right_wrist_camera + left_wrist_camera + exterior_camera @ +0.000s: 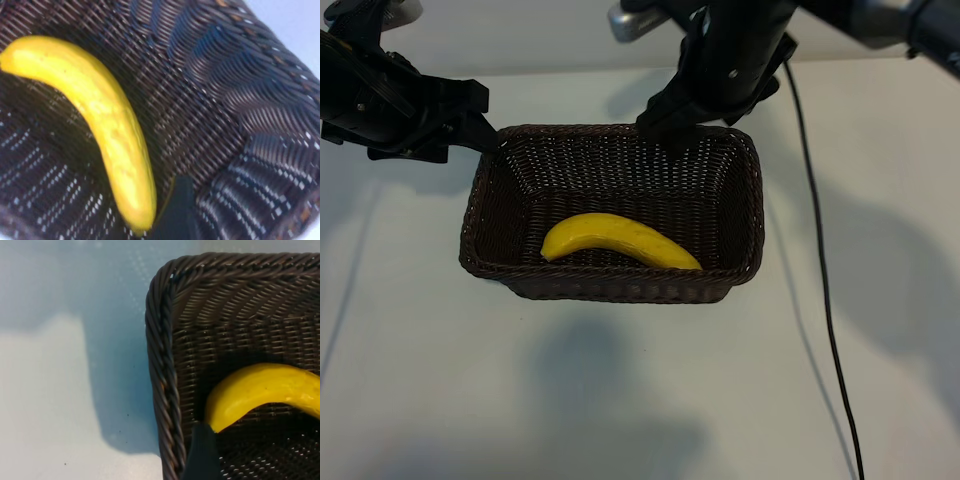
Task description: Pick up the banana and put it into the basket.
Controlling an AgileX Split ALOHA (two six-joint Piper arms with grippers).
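We find the curved bright yellow banana (618,241) lying free on the floor of the dark brown woven wicker basket (745,215), along its near wall. The right gripper (672,128) hangs wide open and empty over the far rim; a careless retreat could snag the weave. The left gripper (485,128), open and empty, sits at the basket's far left corner.
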